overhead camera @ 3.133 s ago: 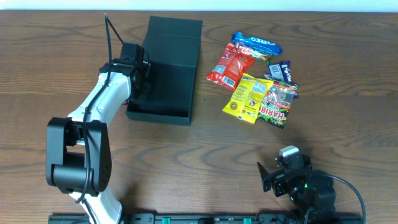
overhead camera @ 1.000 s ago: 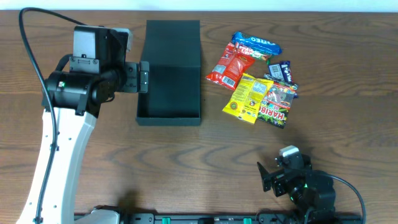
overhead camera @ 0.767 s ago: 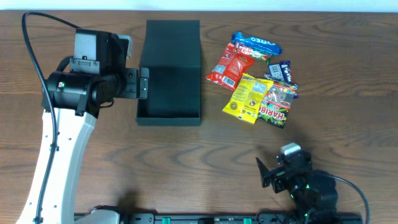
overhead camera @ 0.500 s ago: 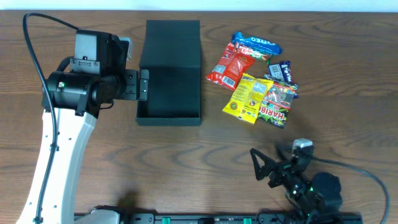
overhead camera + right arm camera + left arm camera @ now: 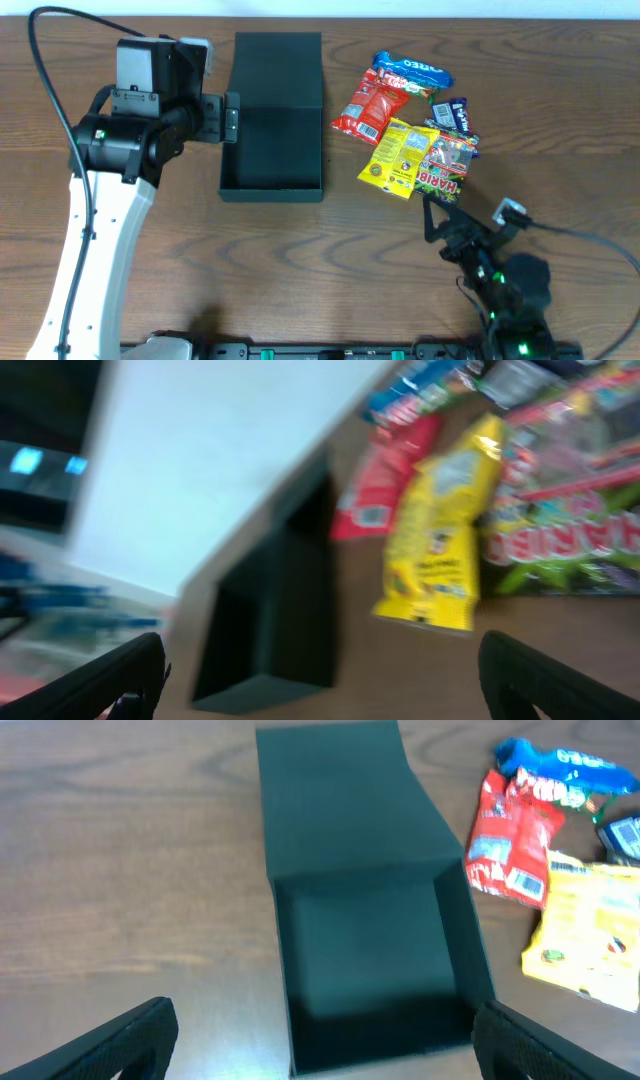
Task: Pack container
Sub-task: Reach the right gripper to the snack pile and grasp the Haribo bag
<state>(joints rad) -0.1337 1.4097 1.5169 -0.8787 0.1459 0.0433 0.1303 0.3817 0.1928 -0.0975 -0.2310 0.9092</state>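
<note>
Beside the container's (image 5: 272, 110) edge, left gripper (image 5: 229, 115) (right gripper (image 5: 470, 216) too) gapes wide, empty.

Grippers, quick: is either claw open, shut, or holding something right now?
Left gripper: open, holding nothing.
Right gripper: open, holding nothing.

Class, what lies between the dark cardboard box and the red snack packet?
Only bare brown wooden table separates the dark charcoal cardboard box from the red plastic snack packet; the overhead view shows it.
</note>
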